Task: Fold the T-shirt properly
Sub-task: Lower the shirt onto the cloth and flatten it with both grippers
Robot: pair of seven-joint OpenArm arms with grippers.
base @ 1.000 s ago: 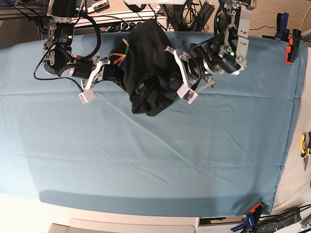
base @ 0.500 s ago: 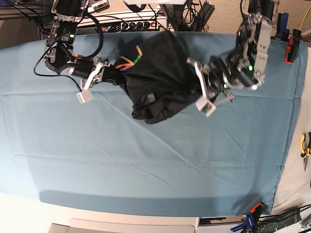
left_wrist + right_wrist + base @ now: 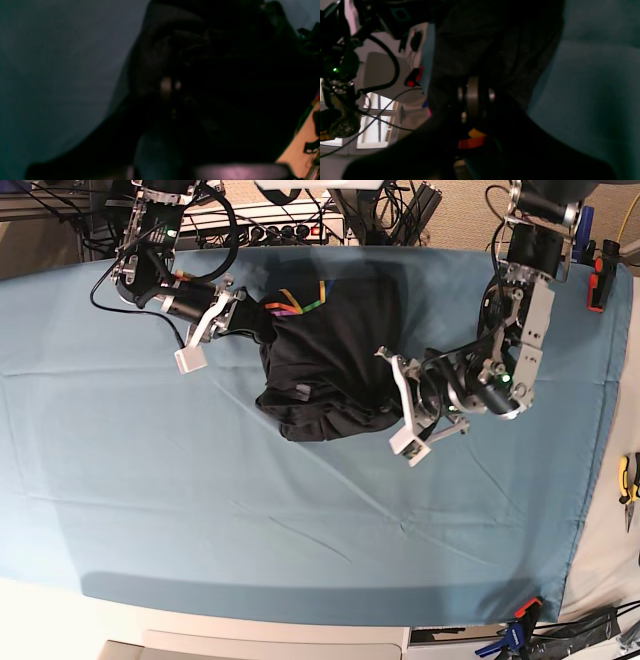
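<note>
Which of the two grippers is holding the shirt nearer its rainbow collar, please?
The right gripper, on the base view's left: it grips the shirt right beside the rainbow collar. The left gripper holds the opposite edge.

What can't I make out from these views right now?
- Left wrist view: dark and blurred; the shirt fills it, hiding the left hand's tips.
- Right wrist view: the right hand's grip is buried in black fabric.
- Base view: the shirt is bunched, so sleeves and hem are indistinguishable.
</note>
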